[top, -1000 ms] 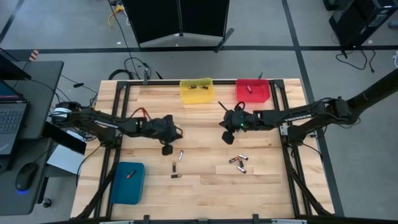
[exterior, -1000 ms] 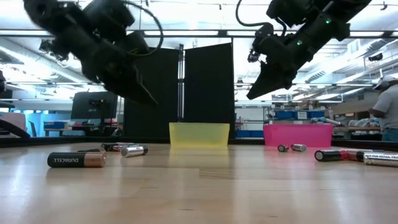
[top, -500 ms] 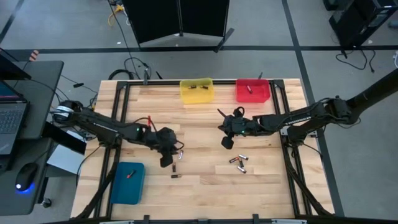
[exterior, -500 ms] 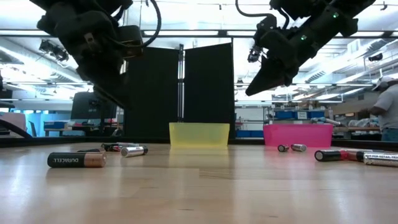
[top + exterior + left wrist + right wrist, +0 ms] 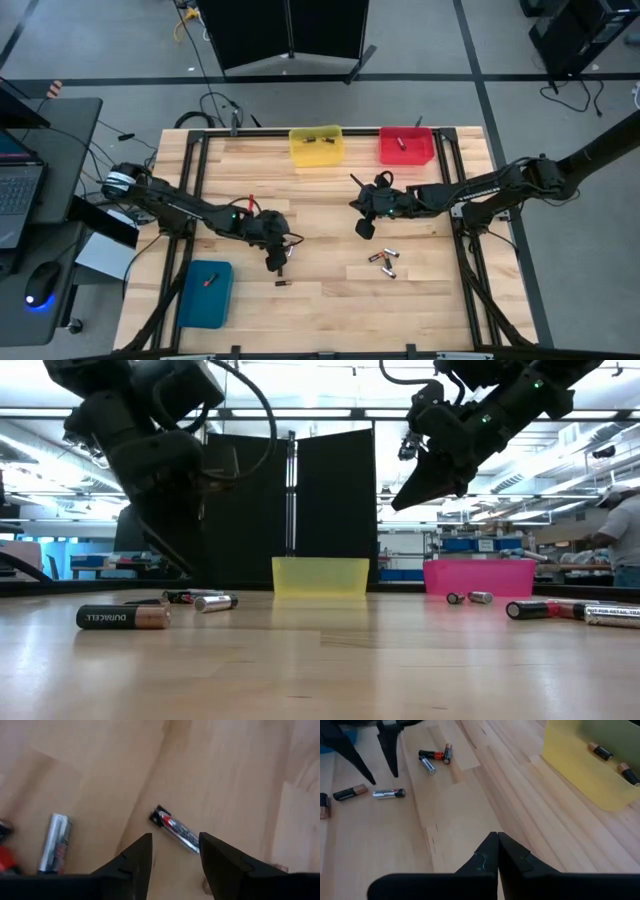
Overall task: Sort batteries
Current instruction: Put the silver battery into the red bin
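From overhead, my left tool (image 5: 277, 262) covers the small silver cylindrical battery (image 5: 178, 833) beneath it. My wrist picture's edge cuts off 1 red-and-black battery (image 5: 4, 855). The small item in the blue plastic bin (image 5: 205, 294) is a battery.

Left claw (image 5: 277, 262): fingers spread apart, pointing down, low over the counter's middle-left.
Right claw (image 5: 365, 228): fingers pressed together, holding nothing, raised right of centre.
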